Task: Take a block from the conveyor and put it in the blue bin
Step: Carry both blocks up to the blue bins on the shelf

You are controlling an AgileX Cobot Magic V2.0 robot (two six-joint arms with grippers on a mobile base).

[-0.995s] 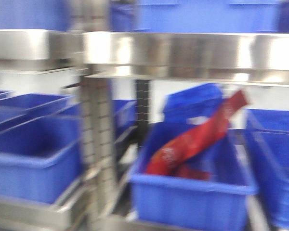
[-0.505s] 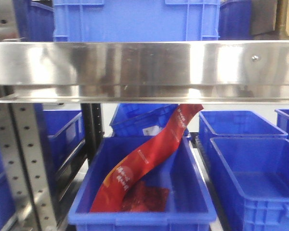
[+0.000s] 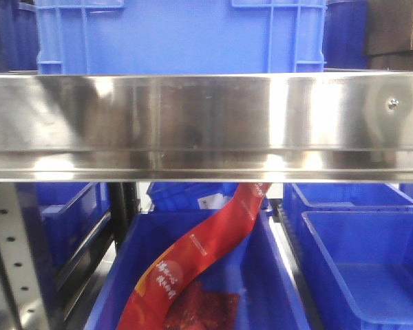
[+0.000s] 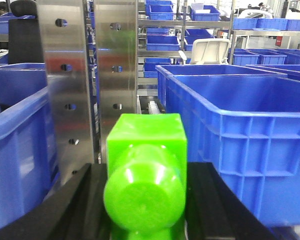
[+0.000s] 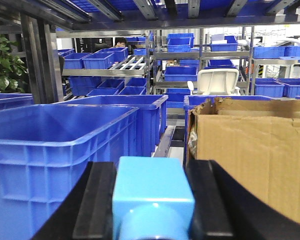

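Since half a second ago, the steel rack (image 3: 206, 124) has slid lower and grown bigger in the front view. Its shiny rail now hides more of the red bag (image 3: 193, 268). That bag lies in the low bin (image 3: 279, 275) just under the rack's rail, and its top end leans up behind the rail. The top bin (image 3: 179, 34) sits on top of the rack. The side bin (image 3: 358, 261) sits under the right end of the rail.

In the left wrist view, the left gripper (image 4: 146, 165) squeezes a green block (image 4: 146, 145) between its black fingers (image 4: 202, 200). The rack post (image 4: 65, 90), with round holes in it, stands behind the green block and a bit to its left. A big bin (image 4: 240, 130) is to the right of the post.

In the right wrist view, the right gripper (image 5: 152, 175) is closed tight on the blue block (image 5: 154, 192). Both black fingers (image 5: 97, 200) touch its sides. A cardboard box (image 5: 255, 155) is on the block's right and a wide bin (image 5: 60, 145) is on its left. More racks full of bins stand far behind.
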